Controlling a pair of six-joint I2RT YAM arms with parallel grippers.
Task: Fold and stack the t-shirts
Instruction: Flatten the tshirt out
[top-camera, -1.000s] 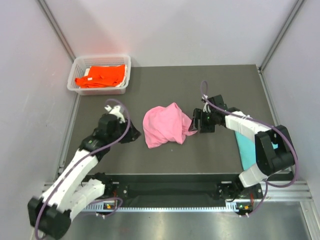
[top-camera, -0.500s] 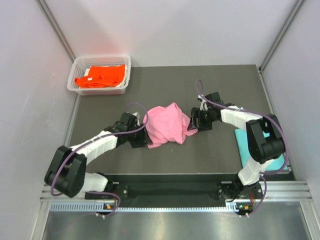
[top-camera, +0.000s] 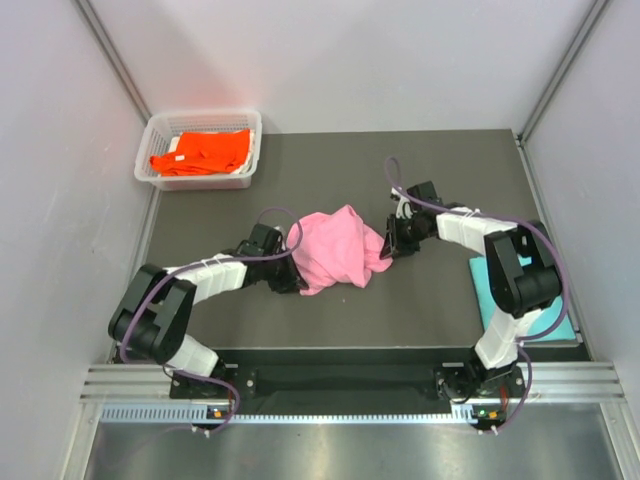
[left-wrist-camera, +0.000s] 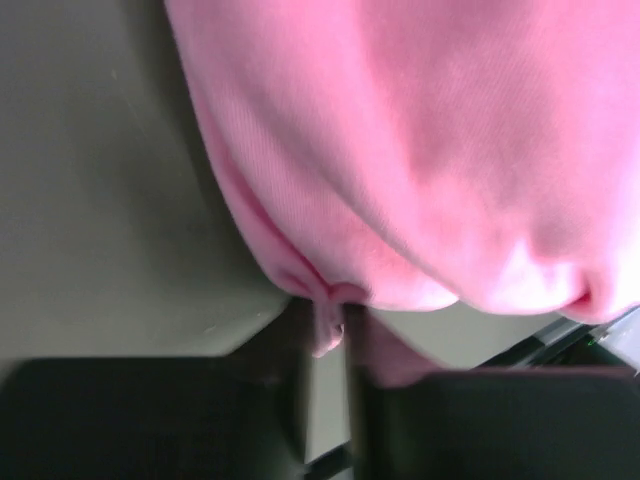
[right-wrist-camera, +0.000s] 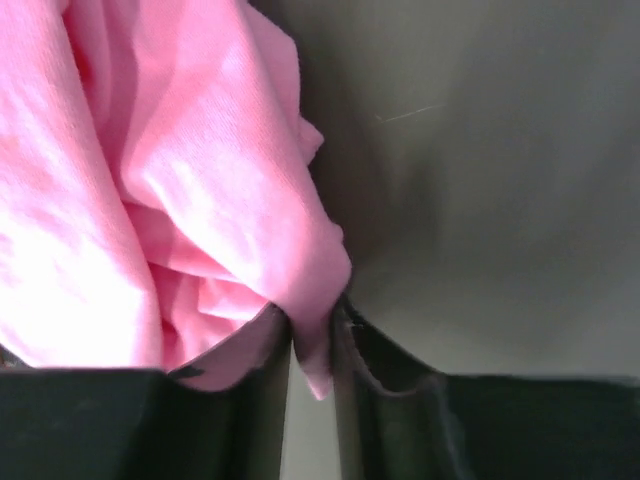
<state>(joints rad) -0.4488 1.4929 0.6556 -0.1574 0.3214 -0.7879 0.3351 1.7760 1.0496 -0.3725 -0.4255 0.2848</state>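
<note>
Centre of frame, on dark grey surface (top-camera: 430, 180): crumpled light pink cloth t-shirt (top-camera: 335, 250). Left gripper (top-camera: 290, 276) and right gripper (top-camera: 393, 243) jaws each nipped onto an edge fold; sleeves lost in bunching.

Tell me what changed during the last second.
The left gripper swung right to the left edge of the pink shirt and pinched it. The right gripper, already at the right edge, closed on it. The orange shirt, basket and teal shirt stayed put.

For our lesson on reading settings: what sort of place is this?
Probably a robot test cell: two white-and-black jointed arms bolted to a metal rail, a dark grey table boxed in by plain pale walls, a crumpled light pink cloth t-shirt.
</note>
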